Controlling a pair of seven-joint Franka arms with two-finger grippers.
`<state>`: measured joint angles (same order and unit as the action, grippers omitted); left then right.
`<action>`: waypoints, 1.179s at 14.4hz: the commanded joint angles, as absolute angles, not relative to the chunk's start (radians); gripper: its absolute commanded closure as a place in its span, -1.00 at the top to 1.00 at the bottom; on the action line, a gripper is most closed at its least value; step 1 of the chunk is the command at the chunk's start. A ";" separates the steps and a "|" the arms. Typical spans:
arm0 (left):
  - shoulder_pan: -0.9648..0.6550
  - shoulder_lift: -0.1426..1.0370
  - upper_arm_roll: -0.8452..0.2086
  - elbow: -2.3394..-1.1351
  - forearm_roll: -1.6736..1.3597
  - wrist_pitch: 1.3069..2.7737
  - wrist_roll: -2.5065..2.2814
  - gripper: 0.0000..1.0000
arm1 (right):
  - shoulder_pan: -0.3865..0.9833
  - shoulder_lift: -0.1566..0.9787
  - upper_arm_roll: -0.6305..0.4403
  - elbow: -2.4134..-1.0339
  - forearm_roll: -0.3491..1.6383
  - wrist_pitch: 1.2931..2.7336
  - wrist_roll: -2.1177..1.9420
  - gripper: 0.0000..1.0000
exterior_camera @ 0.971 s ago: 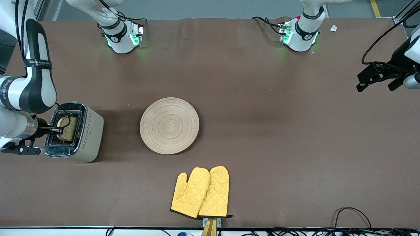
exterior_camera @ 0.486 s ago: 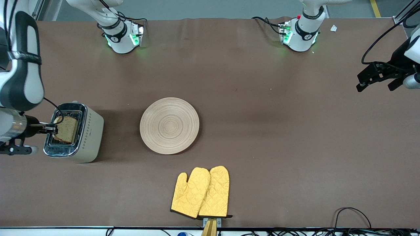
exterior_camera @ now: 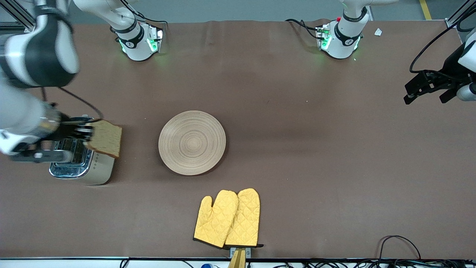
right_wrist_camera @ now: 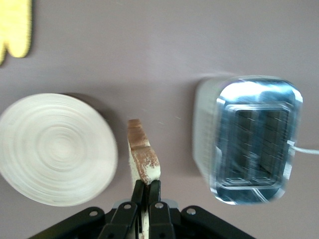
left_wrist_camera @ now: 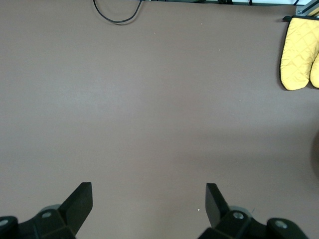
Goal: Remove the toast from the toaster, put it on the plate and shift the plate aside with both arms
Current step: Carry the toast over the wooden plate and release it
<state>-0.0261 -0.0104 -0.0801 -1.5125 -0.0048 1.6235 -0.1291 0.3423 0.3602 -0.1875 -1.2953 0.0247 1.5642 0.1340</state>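
Your right gripper [exterior_camera: 86, 132] pinches the brown speckled toast slice [exterior_camera: 106, 138] in the air next to the silver toaster [exterior_camera: 80, 163], thin edge up, pointing toward the round tan wooden plate [exterior_camera: 192, 142]; your left gripper [exterior_camera: 424, 89] waits open.

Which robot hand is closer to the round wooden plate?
The right one. The right gripper holds the toast in the air next to the toaster, just beside the plate. The left gripper waits open over the left arm's end of the table, well away from it.
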 commanded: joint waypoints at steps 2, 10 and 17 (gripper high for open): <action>-0.028 0.002 -0.083 -1.488 0.008 1.603 -0.146 1.00 | 0.425 0.377 -0.195 -1.429 0.095 1.737 0.163 -1.00; -0.029 0.014 -0.083 -1.491 0.008 1.562 -0.133 1.00 | 0.515 0.417 -0.195 -1.735 0.728 2.193 0.173 -1.00; -0.034 0.017 -0.083 -1.491 0.008 1.560 -0.138 1.00 | 0.540 0.497 -0.192 -1.868 0.744 2.234 0.053 -1.00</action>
<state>-0.0286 0.0096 -0.0806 -1.5125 -0.0048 1.5792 -0.1291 0.5483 0.5339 -0.1897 -1.7725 0.7140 2.2575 0.1388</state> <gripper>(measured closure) 0.000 0.930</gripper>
